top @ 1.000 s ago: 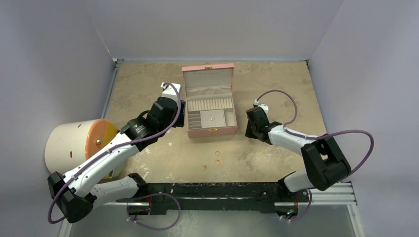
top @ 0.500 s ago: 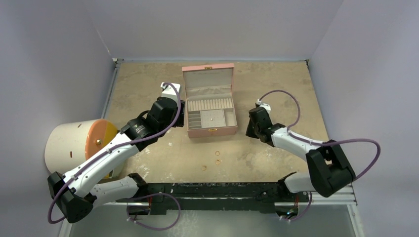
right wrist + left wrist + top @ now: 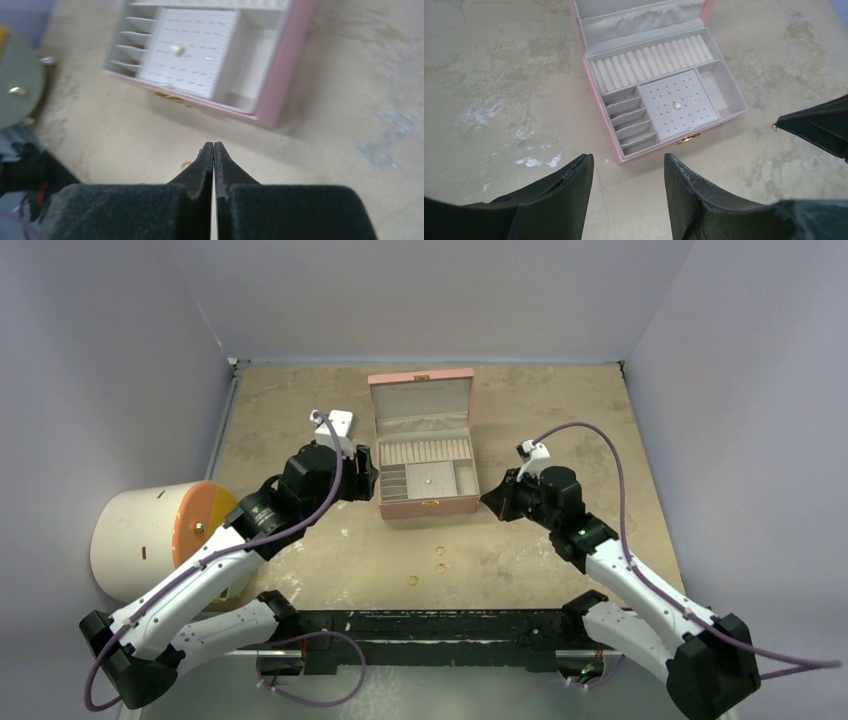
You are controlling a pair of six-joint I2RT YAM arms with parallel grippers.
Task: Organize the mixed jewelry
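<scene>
Overhead view, read from left to right. A white cylinder [image 3: 150,535] with an orange end face is lying at the left edge of the table [image 3: 290,410]. The left arm is reaching forward past it. The left gripper [image 3: 366,476] is hovering just beside the left wall of the pink box [image 3: 425,502], its jaws standing apart with nothing between them. The left wrist view shows bare table in the gap between the two dark fingers [image 3: 574,195].

The pink box is standing with its lid raised upright, and a small pale stud [image 3: 428,480] is sitting on the perforated pad [image 3: 440,478] in the middle of the tray. A row of ring rolls is running behind the pad, narrow slots are lying to its left and an open compartment to its right.

Three gold rings [image 3: 440,552] are lying on the table in front of the box, near one another and apart from both grippers.

The right gripper [image 3: 490,502] is pointing at the box's front right corner, its jaws pressed fully together. In the right wrist view one gold ring is showing on the table just beside the closed fingertips [image 3: 209,150]. In the left wrist view a gold speck [image 3: 774,127] is showing at this gripper's tip. Whether the speck is pinched there cannot be told.
</scene>
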